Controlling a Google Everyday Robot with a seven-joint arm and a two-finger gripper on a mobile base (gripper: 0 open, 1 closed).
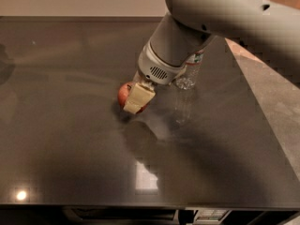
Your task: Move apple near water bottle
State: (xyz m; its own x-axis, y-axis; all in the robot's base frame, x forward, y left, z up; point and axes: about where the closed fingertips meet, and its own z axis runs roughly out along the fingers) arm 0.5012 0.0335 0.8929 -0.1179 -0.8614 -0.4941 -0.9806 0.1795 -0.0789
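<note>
Apple [123,93] clamped in gripper [132,97] jaws; bottle [186,81] at 2 o'clock (partly behind arm [220,13]). Carry low, release just beside, avoid tipping bottle.
</note>
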